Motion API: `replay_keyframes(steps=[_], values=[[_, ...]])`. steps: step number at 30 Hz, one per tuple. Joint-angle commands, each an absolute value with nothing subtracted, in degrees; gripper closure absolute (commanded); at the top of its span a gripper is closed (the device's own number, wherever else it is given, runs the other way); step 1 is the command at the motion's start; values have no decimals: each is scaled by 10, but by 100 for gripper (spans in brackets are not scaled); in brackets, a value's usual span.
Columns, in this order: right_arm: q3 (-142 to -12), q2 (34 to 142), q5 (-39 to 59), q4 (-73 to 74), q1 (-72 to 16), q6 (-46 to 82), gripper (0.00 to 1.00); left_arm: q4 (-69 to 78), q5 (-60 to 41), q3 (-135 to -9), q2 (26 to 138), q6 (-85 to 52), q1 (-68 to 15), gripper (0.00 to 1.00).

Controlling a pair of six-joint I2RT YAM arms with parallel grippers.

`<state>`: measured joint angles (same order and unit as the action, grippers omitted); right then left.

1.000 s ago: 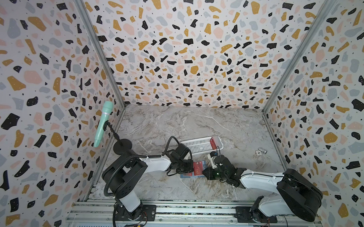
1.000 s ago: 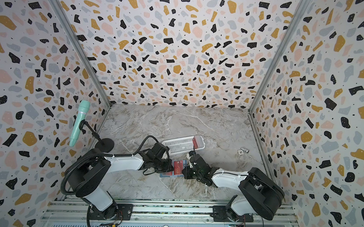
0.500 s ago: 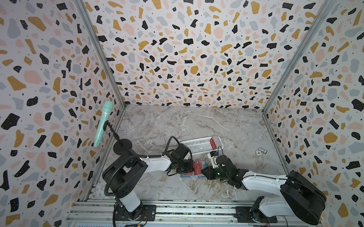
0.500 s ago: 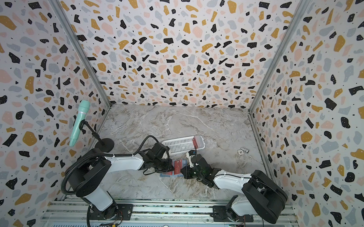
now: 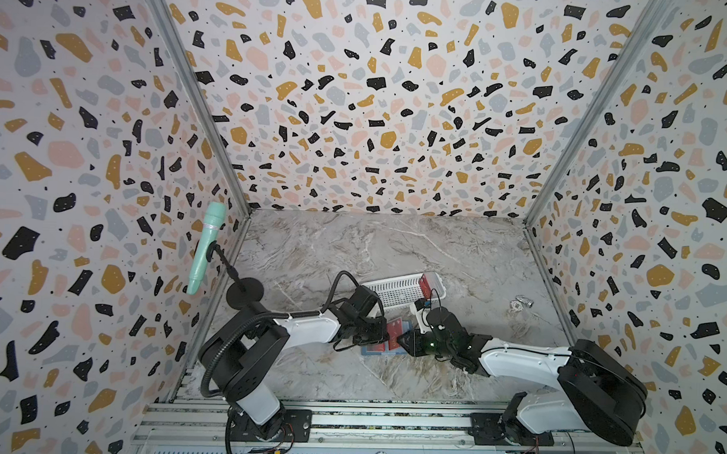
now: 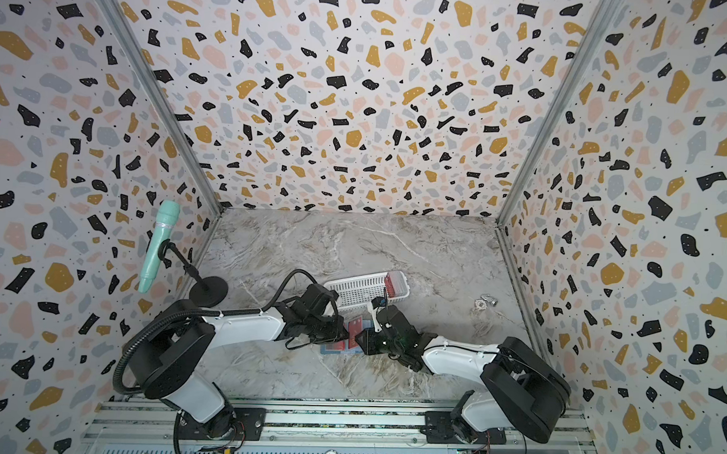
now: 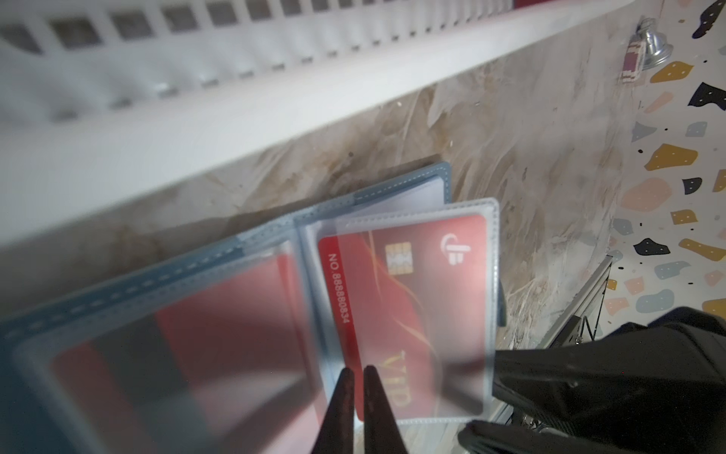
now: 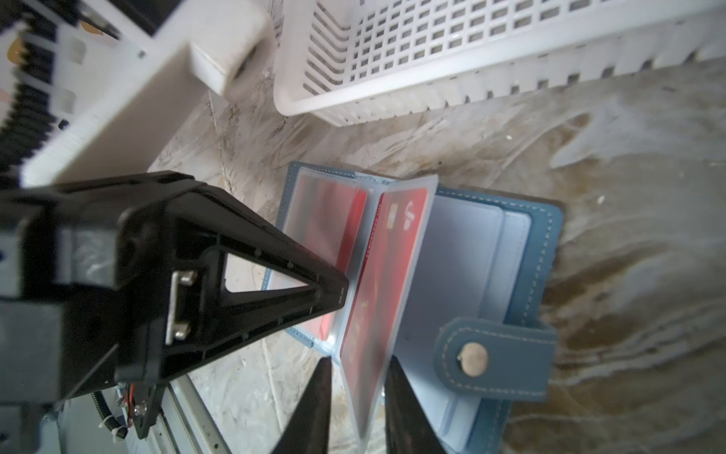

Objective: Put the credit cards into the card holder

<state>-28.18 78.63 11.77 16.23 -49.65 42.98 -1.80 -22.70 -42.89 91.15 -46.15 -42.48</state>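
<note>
Card holder lay open on the desk, just beside the white basket. One clear sleeve carrying a red card stood upright between the right fingers, which were slightly parted and straddled it. Left fingers were nearly together, tips at that sleeve's edge

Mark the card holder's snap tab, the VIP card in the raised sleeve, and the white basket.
snap tab point(image 8: 495, 359): right wrist view, middle of the blue tab.
VIP card point(image 7: 408, 314): left wrist view, card face between chip and VIP lettering.
white basket point(image 8: 510, 78): right wrist view, near side wall.
</note>
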Motion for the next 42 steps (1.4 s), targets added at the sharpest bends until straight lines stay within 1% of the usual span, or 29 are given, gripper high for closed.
replay_keyframes(steps=[1,6,10,16,18,21,25,35,42], values=[[-311,789,95,130,-504,419,70,-41,-201,-446,867,-454,-422,87],[-340,795,78,106,-519,414,68,-64,-188,-442,829,-443,-399,83],[-361,801,76,98,-536,412,67,-74,-158,-430,780,-434,-376,80],[-400,833,86,99,-555,398,66,-55,-141,-411,720,-416,-345,78],[-412,841,93,99,-562,386,65,-37,-142,-402,705,-414,-341,76],[-422,844,92,92,-566,377,65,-20,-145,-393,695,-416,-338,73],[-416,827,80,83,-563,371,65,-2,-153,-389,698,-424,-337,72],[-387,767,69,55,-518,345,65,37,-156,-386,705,-413,-337,71],[-388,721,56,-5,-448,295,65,73,-169,-396,727,-411,-337,71]])
